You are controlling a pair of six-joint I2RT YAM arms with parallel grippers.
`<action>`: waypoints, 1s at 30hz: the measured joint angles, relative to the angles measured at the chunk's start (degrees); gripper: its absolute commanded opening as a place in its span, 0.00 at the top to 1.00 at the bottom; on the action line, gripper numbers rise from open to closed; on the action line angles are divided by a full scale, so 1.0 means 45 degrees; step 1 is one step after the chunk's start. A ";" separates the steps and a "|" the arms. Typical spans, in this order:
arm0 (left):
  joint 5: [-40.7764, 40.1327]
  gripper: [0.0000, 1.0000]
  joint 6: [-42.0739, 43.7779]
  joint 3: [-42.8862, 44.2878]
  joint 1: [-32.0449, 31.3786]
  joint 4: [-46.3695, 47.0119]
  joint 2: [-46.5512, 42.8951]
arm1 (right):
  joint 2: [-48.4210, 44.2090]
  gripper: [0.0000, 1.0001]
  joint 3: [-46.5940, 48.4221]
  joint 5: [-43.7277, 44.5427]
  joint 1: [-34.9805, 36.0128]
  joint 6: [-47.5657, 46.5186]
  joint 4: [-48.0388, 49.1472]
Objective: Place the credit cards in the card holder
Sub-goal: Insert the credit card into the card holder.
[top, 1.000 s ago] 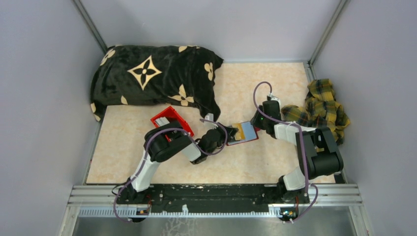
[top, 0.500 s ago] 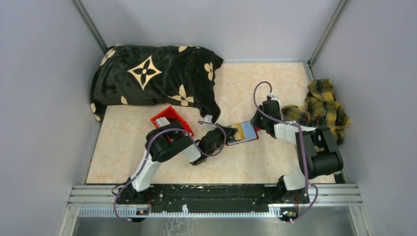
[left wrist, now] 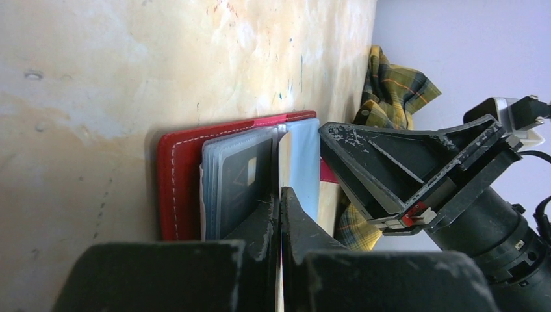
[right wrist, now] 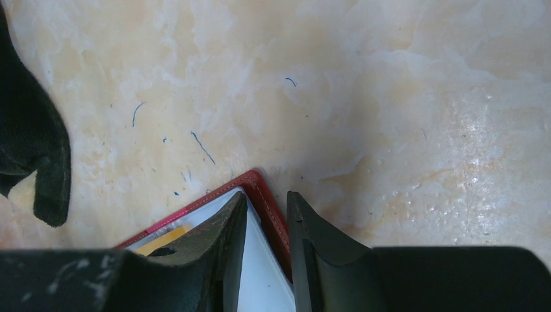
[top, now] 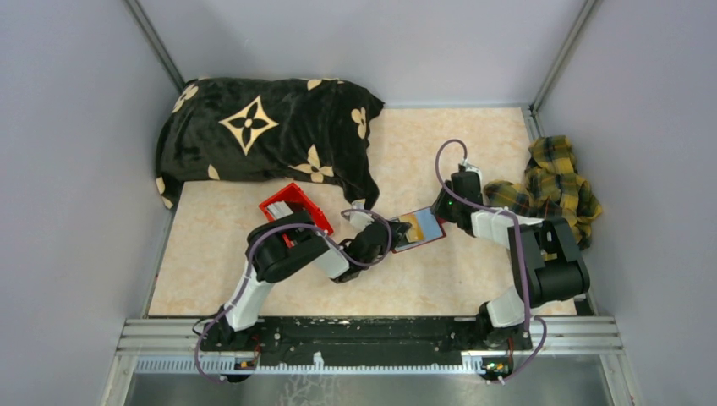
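Note:
The card holder (top: 420,228) lies open mid-table, dark red with a blue-grey lining. Seen by the left wrist, its red cover (left wrist: 177,188) holds clear sleeves with a dark card (left wrist: 237,185) inside. My left gripper (left wrist: 281,192) is shut on one thin pale credit card (left wrist: 284,159), held edge-up against the sleeves. My right gripper (right wrist: 267,198) straddles the holder's far red edge (right wrist: 201,203): one finger on the lining, one outside, part open. A tan card (right wrist: 159,239) shows over the lining.
A bright red bin (top: 294,207) stands just behind the left arm. A black patterned pillow (top: 262,131) fills the back left. A yellow plaid cloth (top: 558,182) lies at the right edge. Grey walls enclose the table.
My left arm has shifted slightly at the holder's near side with the card. The right arm has stayed put, but the holder has turned slightly.

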 measured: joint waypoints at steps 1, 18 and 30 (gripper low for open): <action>0.0000 1.00 -0.0034 0.0049 -0.0010 -0.0291 -0.0092 | 0.0010 0.70 0.0019 -0.0005 0.0000 -0.0029 -0.0029; -0.0364 1.00 0.0325 0.0277 -0.0083 -0.1632 -0.0559 | -0.0204 0.70 -0.0078 -0.0175 0.0126 -0.0199 -0.0369; -0.0869 0.88 0.1579 0.0695 -0.0112 -0.1540 -0.0325 | -0.0223 0.70 -0.0083 0.0214 0.0340 -0.0199 -0.0374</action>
